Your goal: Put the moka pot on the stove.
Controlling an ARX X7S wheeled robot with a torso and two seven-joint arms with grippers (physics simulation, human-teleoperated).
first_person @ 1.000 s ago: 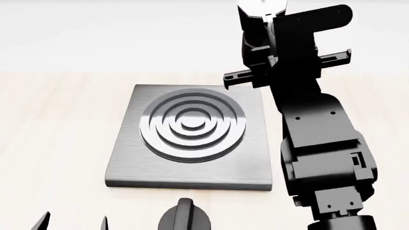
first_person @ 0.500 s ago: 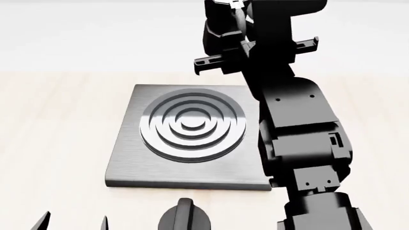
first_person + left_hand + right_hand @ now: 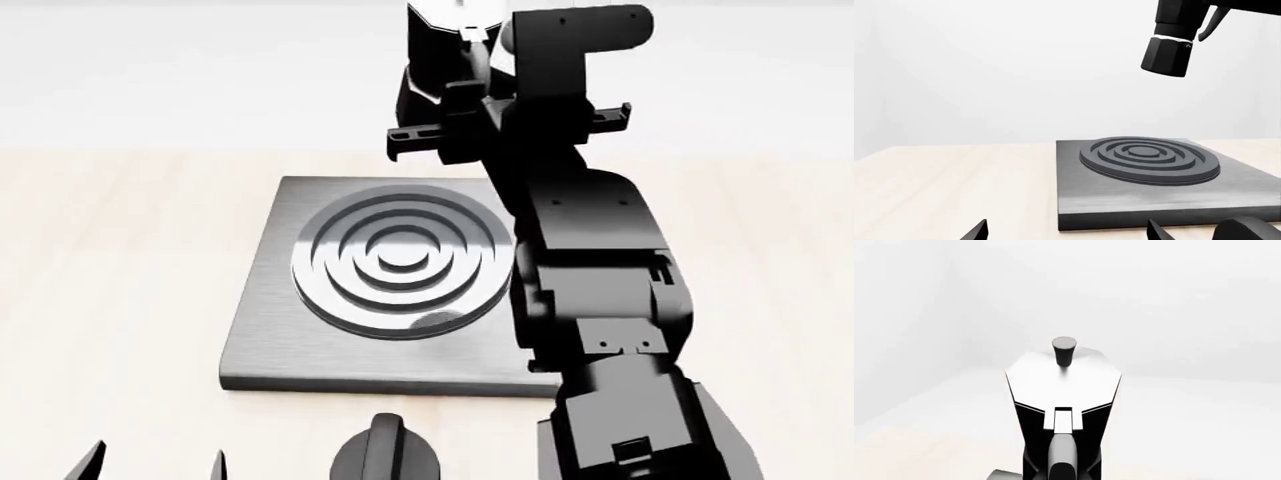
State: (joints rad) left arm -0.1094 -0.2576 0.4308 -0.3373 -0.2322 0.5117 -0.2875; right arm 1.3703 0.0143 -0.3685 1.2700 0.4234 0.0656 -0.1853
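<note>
The moka pot [image 3: 430, 55] hangs in the air over the far right part of the stove [image 3: 267, 330], a grey square plate with a ring burner. My right gripper [image 3: 463, 85] is shut on the pot's handle side. The right wrist view looks down on the pot's pale lid and knob [image 3: 1064, 349], with the curved handle [image 3: 1062, 462] nearest the camera. From the left wrist view, the pot's black faceted base [image 3: 1166, 52] floats well above the stove [image 3: 1121, 200]. My left gripper [image 3: 151, 468] stands open at the table's near edge, holding nothing.
A black round knob [image 3: 387, 455] sits just in front of the stove's near edge. The stove rests on a light wooden tabletop [image 3: 120, 260]. My right arm [image 3: 601, 290] stretches over the stove's right side. A pale wall lies behind.
My right arm has swung left with the moka pot, from beyond the stove's right edge to above its far right part. The left gripper has not moved.
</note>
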